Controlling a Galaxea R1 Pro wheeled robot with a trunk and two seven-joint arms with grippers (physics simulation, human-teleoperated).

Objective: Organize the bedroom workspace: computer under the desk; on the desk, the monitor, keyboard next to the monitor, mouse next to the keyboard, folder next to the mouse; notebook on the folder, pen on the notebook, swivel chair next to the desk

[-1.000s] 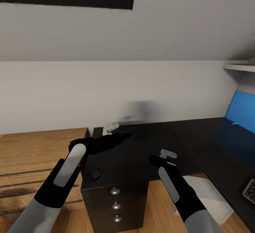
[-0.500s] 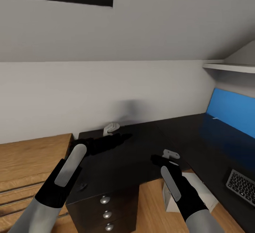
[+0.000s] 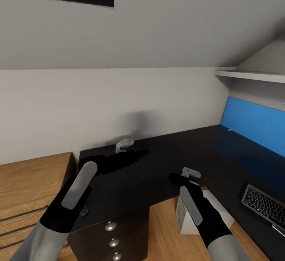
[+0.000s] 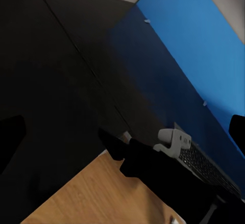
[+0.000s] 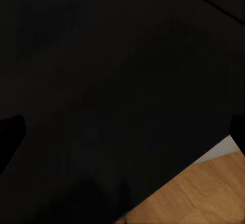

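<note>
Both arms are held out low over the near corner of the black bench (image 3: 158,166), apparently a carrying pose while the robot turns along it. The left tool (image 3: 118,159) and right tool (image 3: 186,174) hold nothing; both wrist views show their dark fingertips far apart at the picture edges, so they look wide open. The keyboard (image 3: 263,205) lies on the bench at the right before the blue back panel (image 3: 253,123), with the light grey computer (image 3: 186,215) on the floor under the bench beside the drawer unit (image 3: 113,237).
</note>
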